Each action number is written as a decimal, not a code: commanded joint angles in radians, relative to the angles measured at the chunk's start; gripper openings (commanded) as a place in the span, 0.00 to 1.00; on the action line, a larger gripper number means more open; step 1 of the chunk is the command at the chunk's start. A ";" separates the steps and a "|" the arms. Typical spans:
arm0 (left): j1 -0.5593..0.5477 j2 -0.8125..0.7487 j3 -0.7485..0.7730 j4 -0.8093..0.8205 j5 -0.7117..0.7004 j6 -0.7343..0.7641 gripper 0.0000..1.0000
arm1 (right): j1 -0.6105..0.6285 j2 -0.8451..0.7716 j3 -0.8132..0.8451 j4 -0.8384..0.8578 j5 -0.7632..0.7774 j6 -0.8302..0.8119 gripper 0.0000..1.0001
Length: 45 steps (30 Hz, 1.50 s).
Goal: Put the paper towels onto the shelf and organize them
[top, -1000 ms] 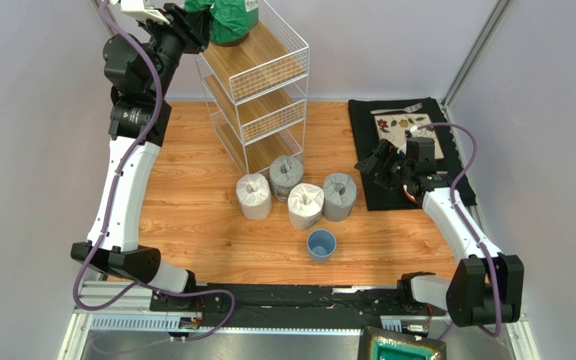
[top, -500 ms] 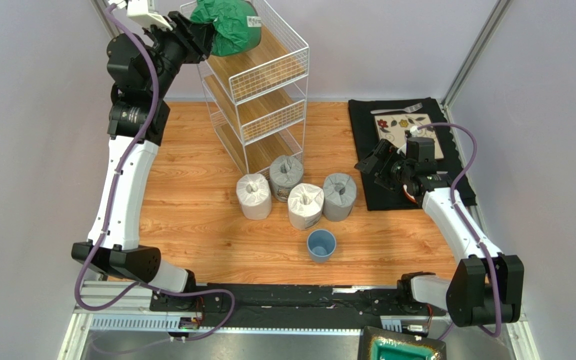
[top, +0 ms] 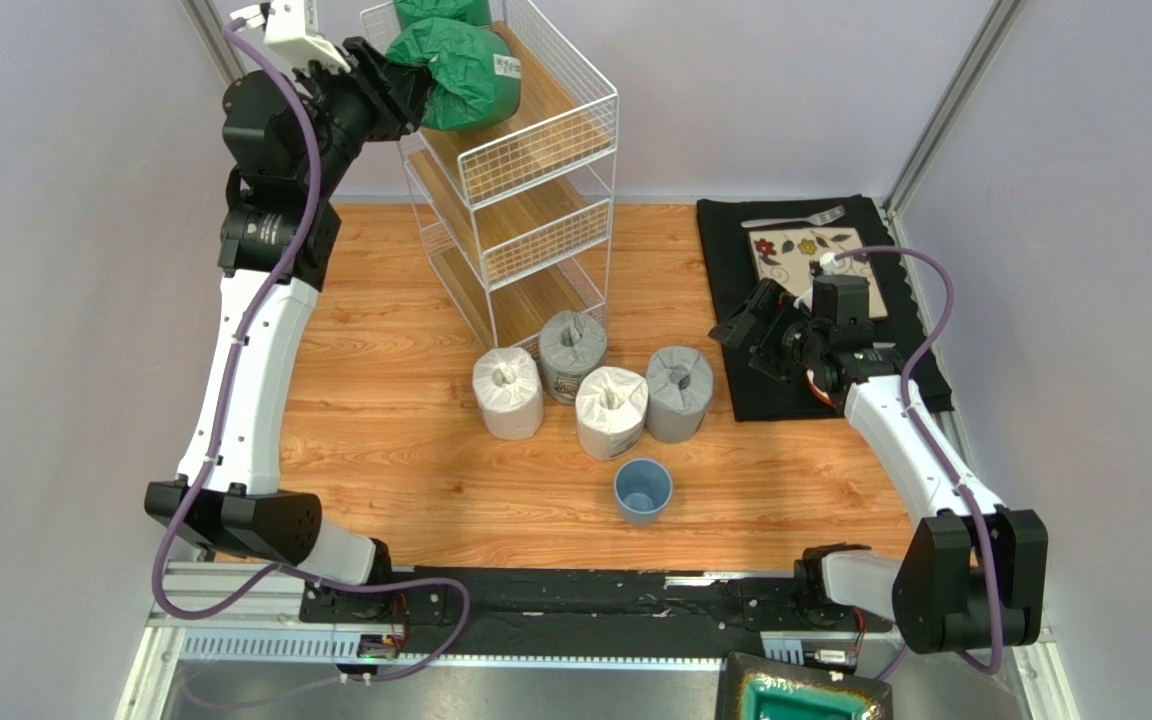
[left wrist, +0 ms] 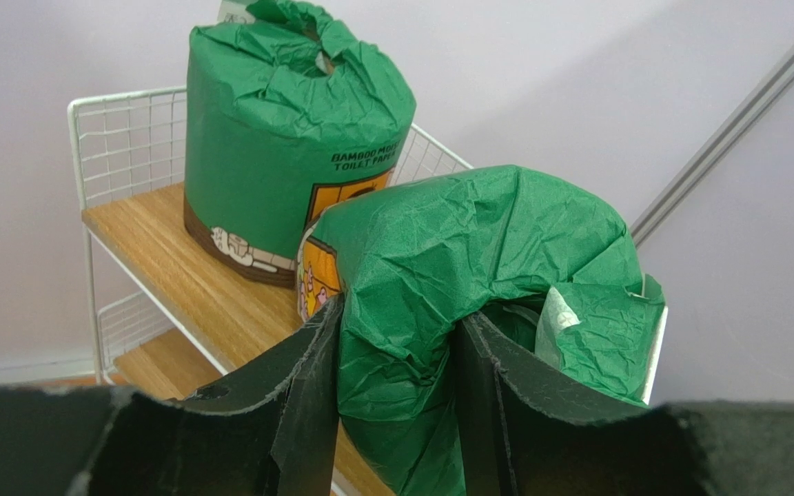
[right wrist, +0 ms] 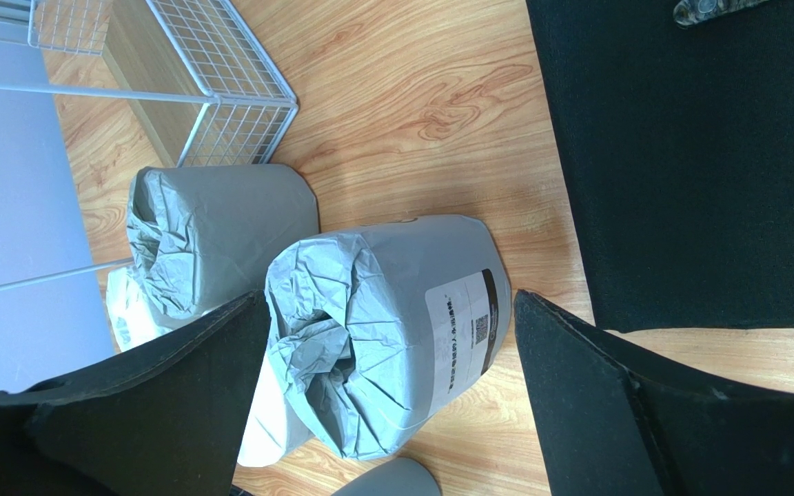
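My left gripper [top: 391, 86] is shut on the gathered top of a green paper towel roll [top: 459, 75] and holds it tilted over the top tier of the white wire shelf [top: 537, 158]. In the left wrist view the gripper [left wrist: 396, 331] pinches that roll [left wrist: 474, 248]. A second green roll [left wrist: 287, 134] stands upright on the plank behind it. Two white rolls [top: 507, 392] [top: 611, 411] and two grey rolls [top: 572, 351] [top: 678, 392] stand on the table before the shelf. My right gripper [top: 740, 333] is open beside the right grey roll [right wrist: 401, 320], not touching it.
A small blue cup [top: 642, 491] stands in front of the rolls. A black mat [top: 838, 383] with a floral plate [top: 808, 258] lies at the right, under my right arm. The shelf's two lower tiers [top: 522, 225] hold nothing.
My left gripper has shifted the held green roll slightly forward and down over the top tier. The right arm has not moved.
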 commanded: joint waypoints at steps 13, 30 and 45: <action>0.018 -0.040 -0.029 0.076 0.037 -0.045 0.59 | 0.003 -0.008 -0.008 0.012 0.006 -0.005 0.91; 0.030 0.026 0.018 0.121 0.062 -0.082 0.70 | 0.001 -0.014 -0.007 0.000 0.022 -0.017 0.92; 0.042 0.120 0.075 0.211 0.099 -0.149 0.70 | -0.011 -0.009 0.019 -0.028 0.024 -0.035 0.92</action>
